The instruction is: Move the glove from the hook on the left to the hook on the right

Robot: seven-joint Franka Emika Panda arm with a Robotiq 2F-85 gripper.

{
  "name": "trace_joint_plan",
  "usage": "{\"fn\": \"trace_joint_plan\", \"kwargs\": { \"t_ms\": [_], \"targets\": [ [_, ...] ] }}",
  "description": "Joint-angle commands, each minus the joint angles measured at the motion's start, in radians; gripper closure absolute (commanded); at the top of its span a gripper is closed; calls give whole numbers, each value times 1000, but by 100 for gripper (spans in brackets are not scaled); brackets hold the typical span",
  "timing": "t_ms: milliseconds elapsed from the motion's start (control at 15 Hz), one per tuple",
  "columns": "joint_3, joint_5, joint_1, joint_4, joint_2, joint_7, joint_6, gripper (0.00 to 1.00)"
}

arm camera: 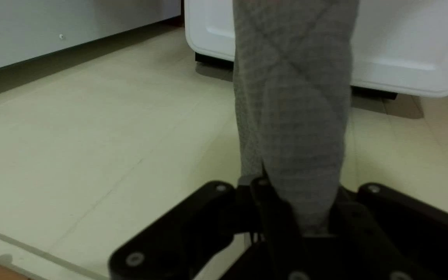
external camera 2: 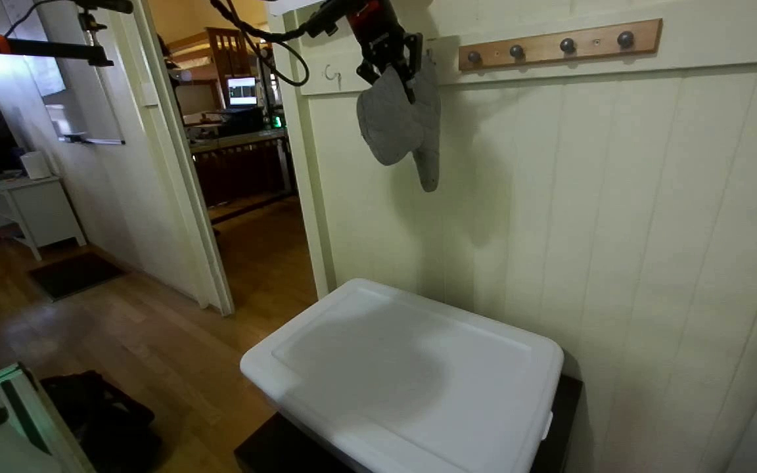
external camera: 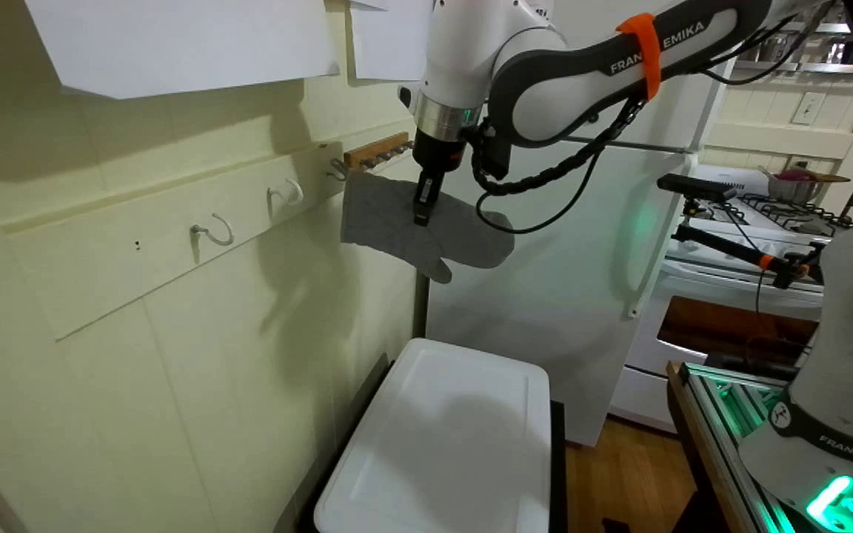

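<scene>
A grey quilted glove is held beside the yellow wall in both exterior views, with its thumb pointing down. My gripper is shut on the glove; in the wrist view the glove fills the space between the fingers. The glove's cuff end is close to a dark hook; I cannot tell whether they touch. A white hook and a pale metal hook are on the same wall board. A wooden rail with several dark knobs is further along the wall and also shows behind the glove.
A white lidded bin stands below the glove on a black base, also seen in an exterior view. A white fridge stands beyond it. Paper sheets hang at the top of the wall. A doorway opens beside the wall.
</scene>
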Motion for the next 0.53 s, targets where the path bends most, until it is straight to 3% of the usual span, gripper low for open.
{"fn": "trace_joint_plan", "kwargs": {
  "t_ms": [0,467],
  "targets": [
    [-7,15,9,37,19,-27,-57,97],
    [-13,38,5,86,23,-30,-78,97]
  ]
}}
